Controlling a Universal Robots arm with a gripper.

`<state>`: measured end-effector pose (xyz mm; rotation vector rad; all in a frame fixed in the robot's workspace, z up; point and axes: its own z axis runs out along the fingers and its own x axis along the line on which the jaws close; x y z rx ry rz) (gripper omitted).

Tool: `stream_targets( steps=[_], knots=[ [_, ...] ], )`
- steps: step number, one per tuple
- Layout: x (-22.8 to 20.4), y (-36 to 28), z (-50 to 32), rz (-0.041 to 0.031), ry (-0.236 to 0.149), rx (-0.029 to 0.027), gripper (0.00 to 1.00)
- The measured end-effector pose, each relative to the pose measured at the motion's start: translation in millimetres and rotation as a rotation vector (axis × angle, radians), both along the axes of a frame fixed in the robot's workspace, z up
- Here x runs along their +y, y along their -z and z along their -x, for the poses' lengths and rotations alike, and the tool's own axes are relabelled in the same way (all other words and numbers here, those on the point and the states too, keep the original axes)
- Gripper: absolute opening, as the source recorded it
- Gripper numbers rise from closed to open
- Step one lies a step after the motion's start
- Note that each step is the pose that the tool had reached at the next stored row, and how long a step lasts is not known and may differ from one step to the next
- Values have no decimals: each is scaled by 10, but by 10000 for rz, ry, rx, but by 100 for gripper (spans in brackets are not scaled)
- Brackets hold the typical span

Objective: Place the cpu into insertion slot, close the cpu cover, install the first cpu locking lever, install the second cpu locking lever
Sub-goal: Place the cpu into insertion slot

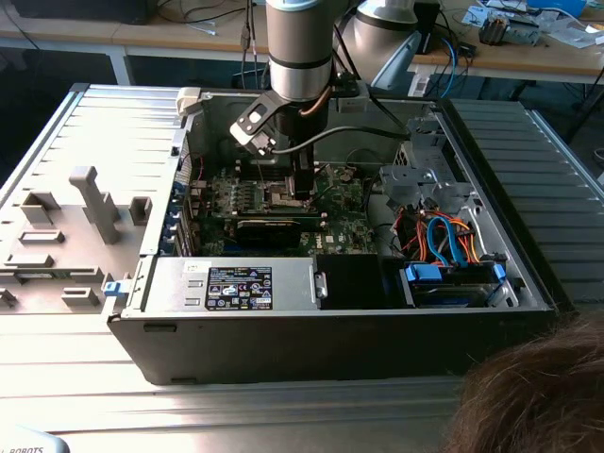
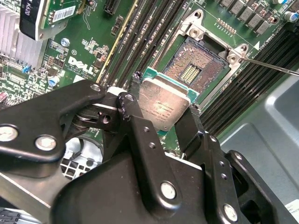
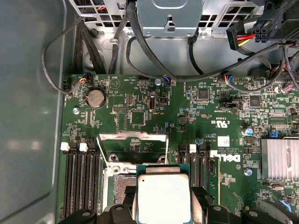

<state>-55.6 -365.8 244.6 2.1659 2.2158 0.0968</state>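
Over at 9 o'clock in the exterior view we've got a grey fixture with upright holders and slots beside the open case [image 1: 330, 344]. Then there's the power supply [image 1: 236, 283] at about 7 o'clock, and dead centre the gripper [image 1: 302, 192] reaching down onto the green board [image 1: 349, 226]. Its fingers [image 2: 190, 128] are closed to chip width and pinch the cpu [image 2: 164, 105] by two opposite edges, metal top facing up. In the second wrist view the cpu hangs just above the insertion slot [image 2: 196, 70], overlapping one corner of it and not seated, so most of the pin field is bare. The cpu cover [image 3: 133, 136] stands swung up on the far side of the slot from the gripper in the first wrist view, out of the way. Our take: square the chip's edges to the slot rim first, then a straight flat drop with no sliding, since those pins look easy to bend. Only let go once it sits flush. Orange and blue cables [image 1: 448, 241] sit at 3 o'clock, and someone's hair [image 1: 538, 396] is at 5 o'clock.
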Motion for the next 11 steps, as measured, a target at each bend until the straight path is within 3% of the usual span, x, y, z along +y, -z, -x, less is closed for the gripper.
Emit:
stream_targets(
  steps=[11],
  knots=[
    [0, 5, 0, 0, 188, 0, 55]
  ],
)
